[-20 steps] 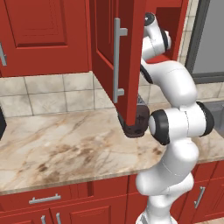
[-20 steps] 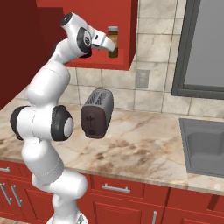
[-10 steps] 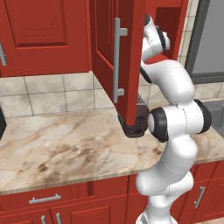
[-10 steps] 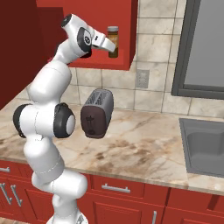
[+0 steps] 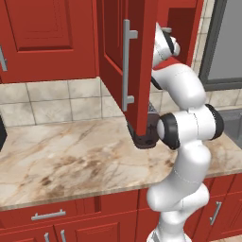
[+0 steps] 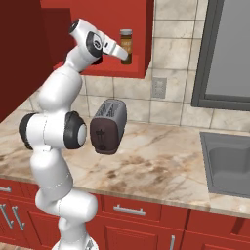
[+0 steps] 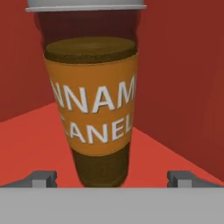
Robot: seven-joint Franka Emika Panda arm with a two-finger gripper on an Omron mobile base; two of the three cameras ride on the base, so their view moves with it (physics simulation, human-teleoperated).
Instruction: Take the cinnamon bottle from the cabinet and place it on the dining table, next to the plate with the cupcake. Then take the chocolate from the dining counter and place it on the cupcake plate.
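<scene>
Right now your gripper (image 6: 128,59) is reaching into the open cabinet (image 6: 97,68), and the cinnamon bottle (image 7: 94,105) stands upright on the cabinet's red shelf, directly ahead of the hand. Seen from the hand, the jaws are spread wide, one tip to each side of the bottle's base, and neither tip appears to touch it. So the bottle is framed but not yet gripped.

Several things could go wrong from here, as best I can judge. Should you close before the fingers have travelled far enough along the bottle's sides, the tips may catch only its front curve and squeeze it backward, deeper into the cabinet. Pushing forward too fast could knock the tall, narrow bottle over on the shelf. A grip low on the body might let it tilt as you lift. On the way out, the arm must pass the cabinet's open door (image 5: 127,61), which hangs close beside the arm.

Some things are hard to make out. From the left base camera, that door and your own wrist hide most of the hand and the bottle. From the right base camera, the bottle (image 6: 126,45) shows just behind the fingers, partly covered. Its cap is cut off at the top of the hand camera's picture.
</scene>
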